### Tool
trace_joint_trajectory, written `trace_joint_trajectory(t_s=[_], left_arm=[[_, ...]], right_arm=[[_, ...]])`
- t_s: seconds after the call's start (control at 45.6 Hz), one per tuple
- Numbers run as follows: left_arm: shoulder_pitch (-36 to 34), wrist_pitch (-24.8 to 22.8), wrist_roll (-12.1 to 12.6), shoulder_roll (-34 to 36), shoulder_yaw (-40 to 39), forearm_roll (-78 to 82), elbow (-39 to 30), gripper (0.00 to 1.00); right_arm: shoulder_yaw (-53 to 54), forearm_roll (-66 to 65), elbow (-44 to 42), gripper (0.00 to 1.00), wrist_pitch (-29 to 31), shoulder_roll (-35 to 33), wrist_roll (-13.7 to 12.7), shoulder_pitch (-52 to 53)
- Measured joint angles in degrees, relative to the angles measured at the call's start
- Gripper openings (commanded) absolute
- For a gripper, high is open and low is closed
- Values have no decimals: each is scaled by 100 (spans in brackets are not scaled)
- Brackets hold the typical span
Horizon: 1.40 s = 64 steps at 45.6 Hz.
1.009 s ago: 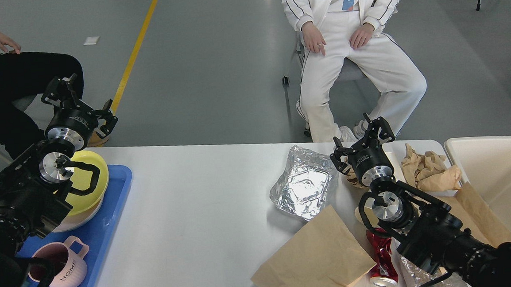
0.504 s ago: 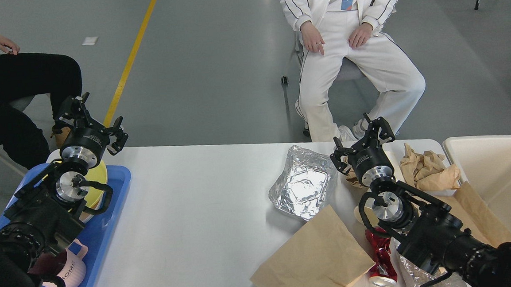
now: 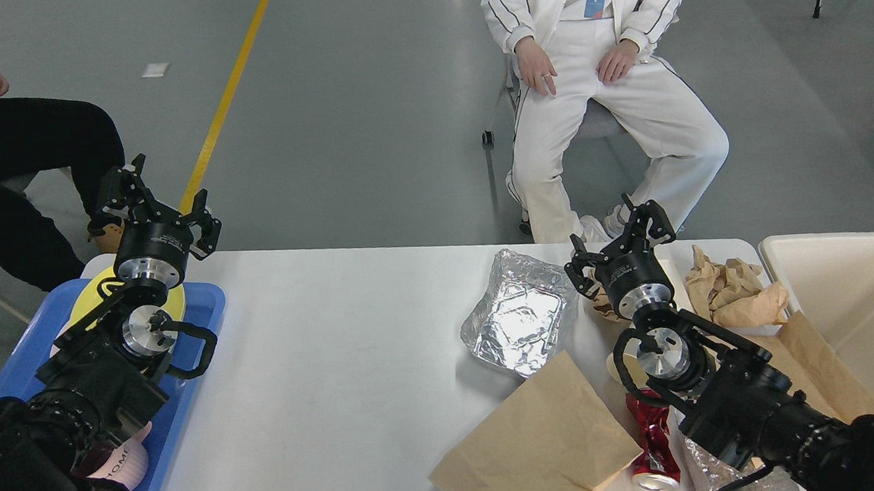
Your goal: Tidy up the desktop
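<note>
Now the desktop [image 3: 323, 374] spreads wide and white below both arms. At its left end, the left gripper [image 3: 155, 204] hangs spread and empty over a blue tray [image 3: 202, 320] holding a yellow bowl [image 3: 109, 284] and pink mug [image 3: 120, 466]. Toward its right end, the right gripper [image 3: 618, 248] gapes empty beside a foil tray [image 3: 521, 320], with crumpled paper [image 3: 735, 288], a brown bag [image 3: 540, 440], a red can [image 3: 652, 445] and a cream bin [image 3: 850, 304] nearby.

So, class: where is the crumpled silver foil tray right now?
In the head view, the crumpled silver foil tray lies right of centre on the white desktop, just left of the right gripper and above the flat brown paper bag.
</note>
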Motion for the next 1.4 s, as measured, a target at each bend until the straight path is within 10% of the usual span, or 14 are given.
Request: trace_joint_trajectory(t_s=[1.404], left_arm=[[169, -7, -66, -99, -33, -6, 0, 96]], right_arm=[[0, 0, 1, 100, 3, 0, 0, 0]])
